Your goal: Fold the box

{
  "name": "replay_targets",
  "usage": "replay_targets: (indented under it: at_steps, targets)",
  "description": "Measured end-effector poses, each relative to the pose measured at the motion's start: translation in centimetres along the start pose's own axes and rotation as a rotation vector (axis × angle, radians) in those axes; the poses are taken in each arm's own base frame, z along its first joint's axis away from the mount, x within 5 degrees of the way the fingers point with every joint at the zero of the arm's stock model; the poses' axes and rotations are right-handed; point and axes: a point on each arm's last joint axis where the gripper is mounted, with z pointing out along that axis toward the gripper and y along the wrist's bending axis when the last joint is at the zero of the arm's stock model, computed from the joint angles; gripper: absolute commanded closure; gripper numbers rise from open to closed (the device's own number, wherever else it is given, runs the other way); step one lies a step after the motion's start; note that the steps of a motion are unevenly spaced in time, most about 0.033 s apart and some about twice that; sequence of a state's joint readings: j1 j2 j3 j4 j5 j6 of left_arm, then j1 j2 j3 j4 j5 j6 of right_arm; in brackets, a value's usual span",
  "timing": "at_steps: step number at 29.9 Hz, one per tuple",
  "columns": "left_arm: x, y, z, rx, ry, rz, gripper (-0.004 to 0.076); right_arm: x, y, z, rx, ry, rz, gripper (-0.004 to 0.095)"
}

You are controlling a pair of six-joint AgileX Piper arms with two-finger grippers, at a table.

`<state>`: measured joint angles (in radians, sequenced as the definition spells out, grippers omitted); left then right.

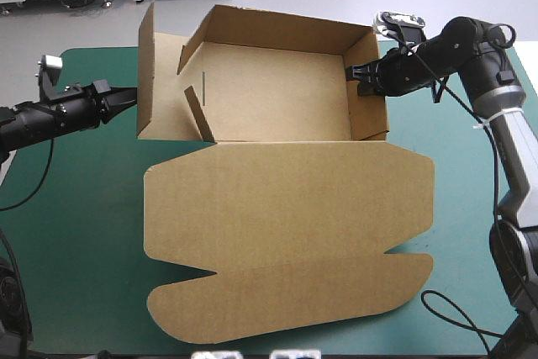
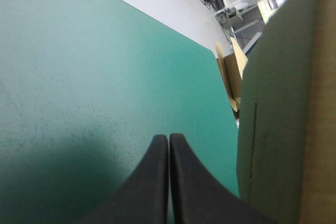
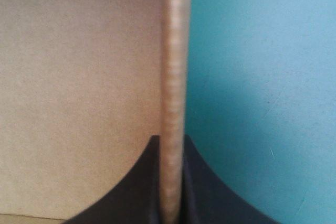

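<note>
Left claw (image 1: 128,96) pressed together, holding nothing, tip just beside the upright left flap (image 1: 155,73). Box (image 1: 277,107) mid-worktop (image 1: 76,233), far half's walls raised, lid (image 1: 286,233) flat toward near edge. Right claw (image 1: 357,75) pinches the right wall (image 1: 371,115), board between its fingers.

Bare teal-green cover (image 1: 76,233) around left hand (image 1: 128,98), raised wall of the box (image 1: 277,98) just ahead

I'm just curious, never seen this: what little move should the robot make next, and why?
Probably the left gripper, shut beside the left wall of the box, should nudge that wall inward. The right gripper already grips the raised right wall.
</note>
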<state>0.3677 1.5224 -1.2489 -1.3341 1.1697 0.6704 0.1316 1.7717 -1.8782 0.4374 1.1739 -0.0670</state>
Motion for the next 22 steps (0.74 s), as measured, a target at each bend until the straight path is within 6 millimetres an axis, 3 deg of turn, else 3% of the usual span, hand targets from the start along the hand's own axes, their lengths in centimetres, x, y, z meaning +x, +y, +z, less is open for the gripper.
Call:
replay_targets:
  at_steps: [7,14,22]
  targets:
    - [0.9,-1.2,1.5,0.047,0.061,0.019,0.0733,0.0,2.2,0.9,0.003,-0.03,-0.072,0.0924]
    - [1.0,-1.2,1.5,0.051,0.077,0.022,0.0733,-0.3,2.2,1.5,0.016,-0.054,-0.075,0.0924]
    - [1.5,-1.3,1.7,0.021,0.117,0.05,0.0733,-0.3,1.8,3.8,0.018,-0.034,-0.061,0.0924]
